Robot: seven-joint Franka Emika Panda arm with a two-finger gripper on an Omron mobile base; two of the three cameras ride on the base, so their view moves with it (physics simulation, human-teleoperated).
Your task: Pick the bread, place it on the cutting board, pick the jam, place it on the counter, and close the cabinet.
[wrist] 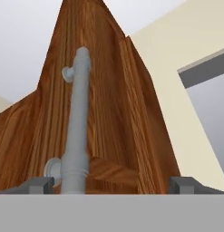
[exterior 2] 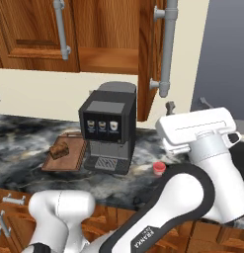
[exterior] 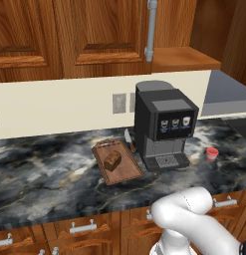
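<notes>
Jaws spread wide, gripping nothing, aimed up along smooth grey tube handle [wrist: 76,131] of grained reddish-brown cabinet [wrist: 109,113]. Dark rounded bread [exterior: 113,160] on rimmed wooden cutting board [exterior: 128,170]; squat red jam [exterior: 212,153] on veined marble counter [exterior: 45,169].

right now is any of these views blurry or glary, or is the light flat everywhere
Left base view: even light, soft low-detail render, faint sheen on the counter, weak shadow beside the bread. Right base view: same flat light, coffee machine front dark but readable. Hand view: steep perspective stretches the cabinet door and its handle; no glare.
</notes>
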